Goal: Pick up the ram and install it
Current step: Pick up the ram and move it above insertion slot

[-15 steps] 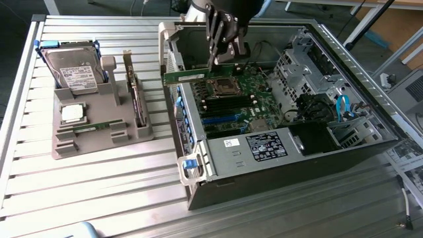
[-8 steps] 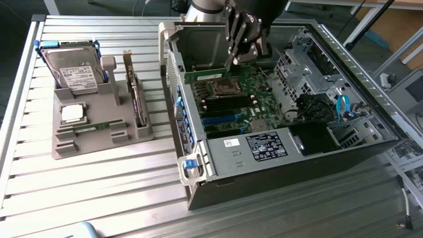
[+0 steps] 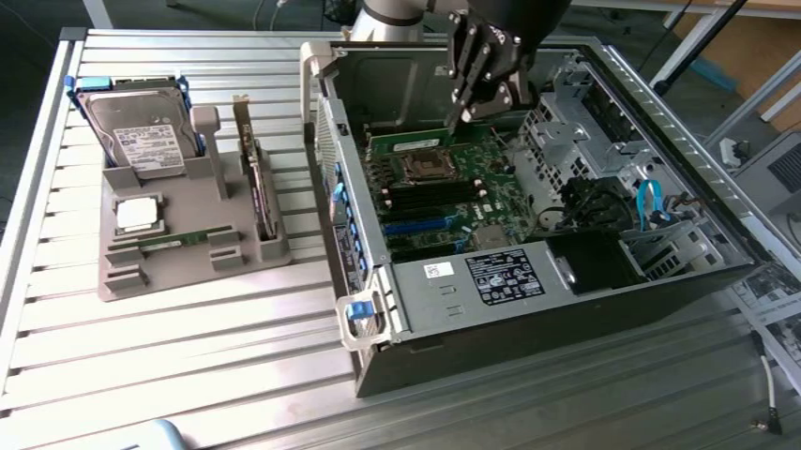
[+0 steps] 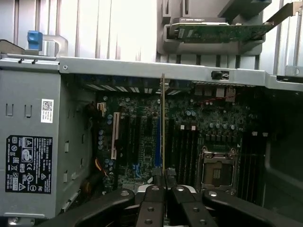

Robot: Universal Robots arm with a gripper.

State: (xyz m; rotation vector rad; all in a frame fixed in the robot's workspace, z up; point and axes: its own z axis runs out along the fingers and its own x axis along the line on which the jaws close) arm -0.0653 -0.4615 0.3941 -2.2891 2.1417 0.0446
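The hand is closed nearly all the way, its fingertips clamped on one end of the ram. The ram is seen edge-on, held clear above the motherboard inside the open computer case, in line with the memory slots beside the empty processor socket. In the exterior view the hand hangs over the case's far end. On the bench, a grey fixture tray carries a hard drive, a processor and an upright expansion card.
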